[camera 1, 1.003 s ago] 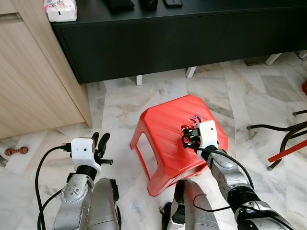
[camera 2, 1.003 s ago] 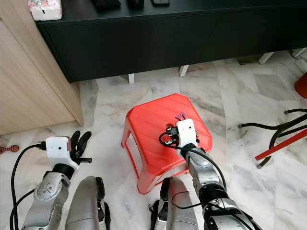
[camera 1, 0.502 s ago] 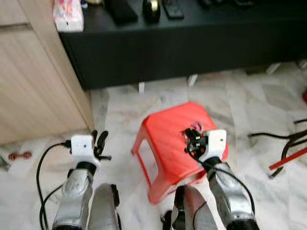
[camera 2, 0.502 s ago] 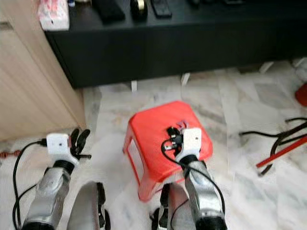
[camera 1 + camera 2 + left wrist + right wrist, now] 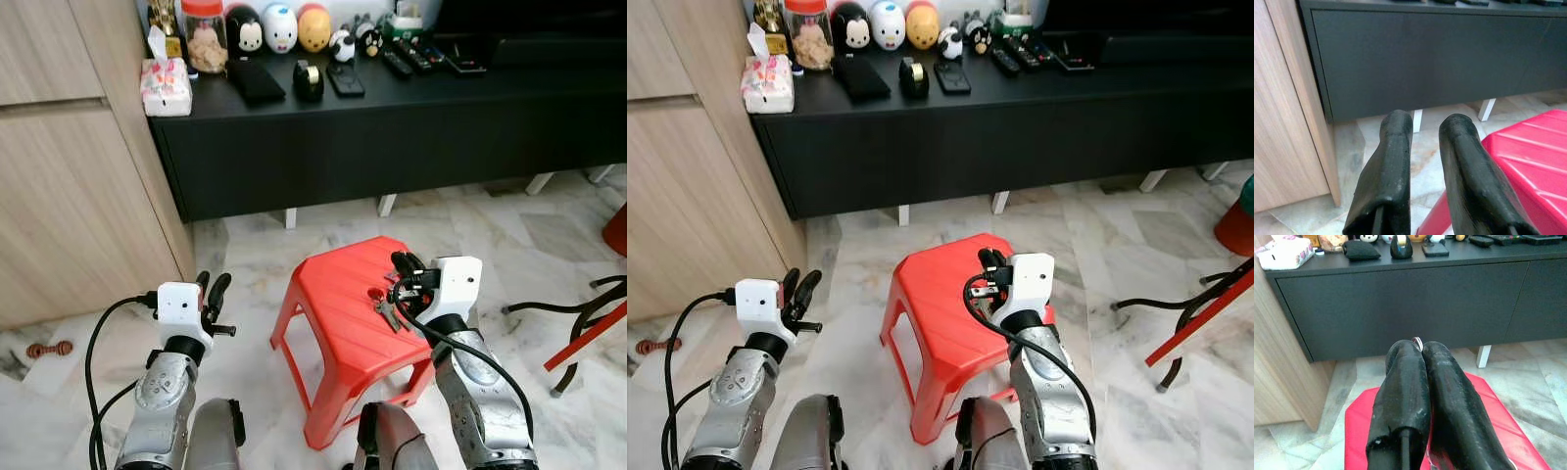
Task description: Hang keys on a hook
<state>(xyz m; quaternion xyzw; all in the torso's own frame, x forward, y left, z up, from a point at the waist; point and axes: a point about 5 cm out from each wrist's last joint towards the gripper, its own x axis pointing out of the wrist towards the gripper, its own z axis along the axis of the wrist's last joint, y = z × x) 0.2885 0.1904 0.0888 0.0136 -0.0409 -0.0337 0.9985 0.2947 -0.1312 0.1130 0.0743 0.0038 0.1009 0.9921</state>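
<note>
Overhead, right gripper (image 5: 400,266) pinching keys (image 5: 384,307) above red stool (image 5: 343,323), left gripper (image 5: 210,290) parted, no legible writing.

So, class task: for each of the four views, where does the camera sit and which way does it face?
Left eye: head, facing down and forward at stool, cabinet; both arms show.
Right eye: the same scene, slightly offset.
Left wrist: along left pincer toward the cabinet.
Right wrist: along right pincer, shut on keys, toward the cabinet.
Shared by all: stool, cabinet.
</note>
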